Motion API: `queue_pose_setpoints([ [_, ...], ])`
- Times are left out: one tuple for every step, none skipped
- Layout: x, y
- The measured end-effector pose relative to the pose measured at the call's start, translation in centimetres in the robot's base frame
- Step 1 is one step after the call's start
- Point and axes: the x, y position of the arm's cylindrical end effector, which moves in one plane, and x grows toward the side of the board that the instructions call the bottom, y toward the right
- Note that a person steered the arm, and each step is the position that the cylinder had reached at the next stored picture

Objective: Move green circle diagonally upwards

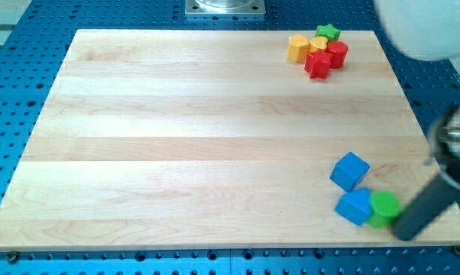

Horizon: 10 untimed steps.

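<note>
The green circle (384, 208) sits near the board's bottom right corner, touching a blue block (354, 206) on its left. A blue cube (350, 171) lies just above them, toward the view's top. My tip (404, 231) is at the lower end of the dark rod that comes in from the right edge; it rests against the green circle's lower right side.
A cluster sits at the board's top right: a green star (328, 32), a yellow block (298, 47), a smaller yellow block (318, 43), a red block (337, 54) and a red star (318, 65). The wooden board (199, 137) lies on a blue perforated table (16, 61). The board's bottom edge runs close under my tip.
</note>
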Motion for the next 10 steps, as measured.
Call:
queue_pose_setpoints([
  [-4.2,-6.1],
  [-8.0,-7.1],
  [-11.6,-15.3],
  [-14.4,-16.1],
  [-11.4,-12.8],
  [-11.0,-12.8],
  [-8.2,-10.5],
  [-11.0,-6.3],
  [-16.5,-15.4],
  [-20.7,-26.1],
])
